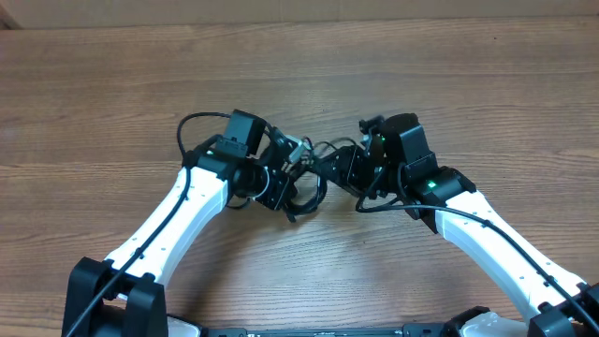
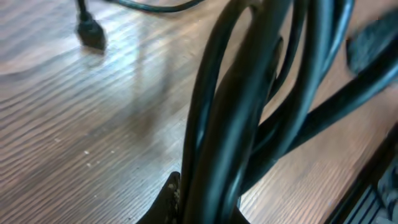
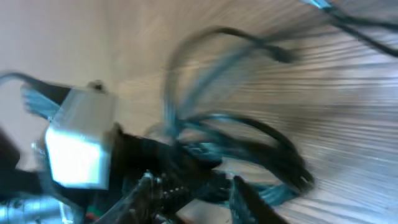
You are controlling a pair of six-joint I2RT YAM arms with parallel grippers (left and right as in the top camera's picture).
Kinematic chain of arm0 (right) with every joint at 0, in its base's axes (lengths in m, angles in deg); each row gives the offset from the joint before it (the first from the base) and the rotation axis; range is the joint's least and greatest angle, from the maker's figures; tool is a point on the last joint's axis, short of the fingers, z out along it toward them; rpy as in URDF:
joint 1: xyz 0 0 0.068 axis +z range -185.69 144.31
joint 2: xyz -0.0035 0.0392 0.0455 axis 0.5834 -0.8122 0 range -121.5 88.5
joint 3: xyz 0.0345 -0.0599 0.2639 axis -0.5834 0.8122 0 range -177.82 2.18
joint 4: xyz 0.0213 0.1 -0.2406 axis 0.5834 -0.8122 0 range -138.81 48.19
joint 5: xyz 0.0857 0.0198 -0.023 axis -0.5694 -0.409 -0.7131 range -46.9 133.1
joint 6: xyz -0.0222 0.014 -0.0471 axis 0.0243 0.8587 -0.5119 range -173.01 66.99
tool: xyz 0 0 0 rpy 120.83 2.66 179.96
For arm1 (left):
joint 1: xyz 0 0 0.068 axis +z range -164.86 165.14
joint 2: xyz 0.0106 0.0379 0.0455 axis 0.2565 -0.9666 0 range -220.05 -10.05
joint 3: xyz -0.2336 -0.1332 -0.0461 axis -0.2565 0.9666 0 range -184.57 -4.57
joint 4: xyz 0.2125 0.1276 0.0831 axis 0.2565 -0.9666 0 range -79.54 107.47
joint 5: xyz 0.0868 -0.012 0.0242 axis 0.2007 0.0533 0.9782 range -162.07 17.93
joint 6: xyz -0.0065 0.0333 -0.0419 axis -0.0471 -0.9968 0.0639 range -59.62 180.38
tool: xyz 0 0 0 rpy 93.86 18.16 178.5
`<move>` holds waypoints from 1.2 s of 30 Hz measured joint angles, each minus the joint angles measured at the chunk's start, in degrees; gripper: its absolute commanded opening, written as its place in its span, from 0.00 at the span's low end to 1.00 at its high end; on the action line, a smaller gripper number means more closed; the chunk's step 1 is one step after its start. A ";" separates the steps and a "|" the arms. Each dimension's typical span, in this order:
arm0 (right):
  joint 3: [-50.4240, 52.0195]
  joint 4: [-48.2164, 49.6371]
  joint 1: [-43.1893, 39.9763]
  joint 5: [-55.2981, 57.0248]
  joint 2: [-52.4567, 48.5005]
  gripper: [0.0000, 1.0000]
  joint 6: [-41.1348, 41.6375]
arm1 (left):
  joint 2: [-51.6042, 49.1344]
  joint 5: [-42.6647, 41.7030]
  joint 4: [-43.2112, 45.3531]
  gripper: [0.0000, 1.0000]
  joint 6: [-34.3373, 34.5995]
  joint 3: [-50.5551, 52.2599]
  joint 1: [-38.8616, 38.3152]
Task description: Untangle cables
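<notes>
Gripping tight, the left jaws are clenched on the cables [image 2: 236, 124], bunched at the centre of the table [image 1: 299, 75] between both arms. Right jaws: open, holding nothing. Light, limp, slippery cords, I'd judge; the loose plug end [image 2: 90, 32], upper left, looks the better hold.

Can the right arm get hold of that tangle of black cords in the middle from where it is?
Probably yes. The right gripper sits right beside the cables, jaws apart, nothing visible between them. The left gripper, shut on the same bundle from the opposite side, shouldn't block it.
</notes>
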State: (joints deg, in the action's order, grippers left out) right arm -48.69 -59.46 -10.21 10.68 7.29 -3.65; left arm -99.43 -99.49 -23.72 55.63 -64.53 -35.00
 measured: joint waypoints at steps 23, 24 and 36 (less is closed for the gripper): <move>0.00 -4.00 4.66 14.32 0.02 0.72 4.13 | 2.64 -9.46 5.60 0.04 11.67 0.00 5.14; 0.00 -3.61 4.68 15.15 0.02 0.69 3.89 | 3.87 -9.94 5.42 0.04 11.67 0.00 5.14; 0.11 4.42 5.66 12.55 0.04 0.04 -9.51 | 8.76 -12.70 1.73 0.04 12.39 0.02 5.31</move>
State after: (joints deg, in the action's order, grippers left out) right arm -48.58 -55.04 -4.55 23.22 7.34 -13.16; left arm -90.67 -112.19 -22.00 68.02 -64.51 -29.69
